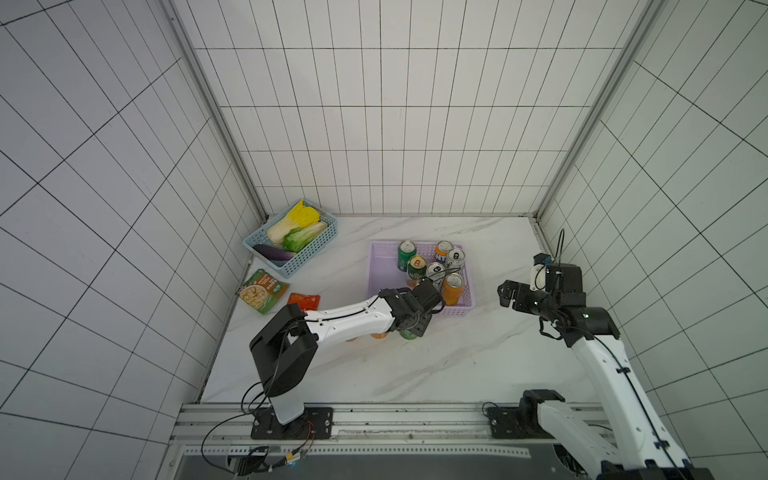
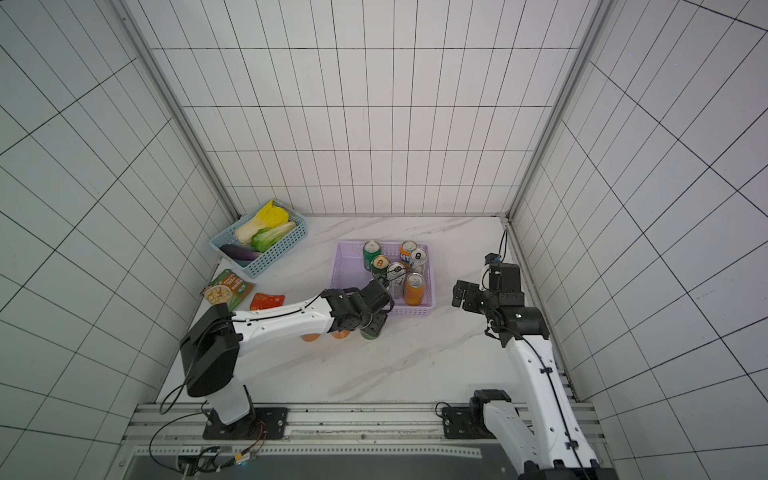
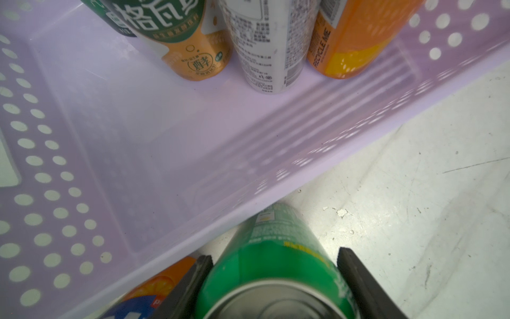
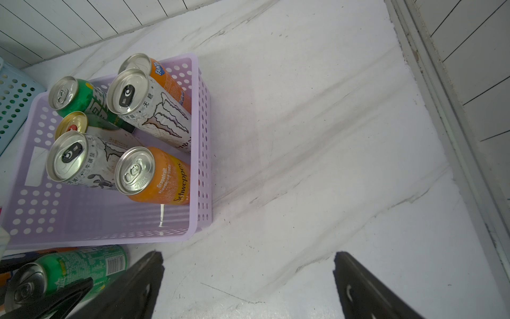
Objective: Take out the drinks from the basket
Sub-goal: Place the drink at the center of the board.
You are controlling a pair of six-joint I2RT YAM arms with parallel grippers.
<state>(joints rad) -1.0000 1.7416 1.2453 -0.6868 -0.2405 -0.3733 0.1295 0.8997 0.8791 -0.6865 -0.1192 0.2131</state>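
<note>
The lilac basket (image 1: 376, 270) sits mid-table and holds several upright drinks: a green can (image 1: 407, 254), a gold-topped green one (image 1: 417, 268), two orange cans (image 1: 452, 286) and two slim silver-white cans (image 1: 454, 259). In front of the basket's near wall, my left gripper (image 1: 409, 328) is shut on another green can (image 3: 276, 229), which stands upright on the table. Two orange cans (image 1: 379, 335) peek out from under the left arm beside it. My right gripper (image 1: 505, 293) hangs open and empty over bare table to the right of the basket (image 4: 193, 138).
A light-blue basket (image 1: 309, 253) of vegetables stands at the back left. Two flat snack packets (image 1: 262, 291) lie in front of it near the left wall. A metal rail (image 1: 540, 241) edges the table on the right, close to the right arm.
</note>
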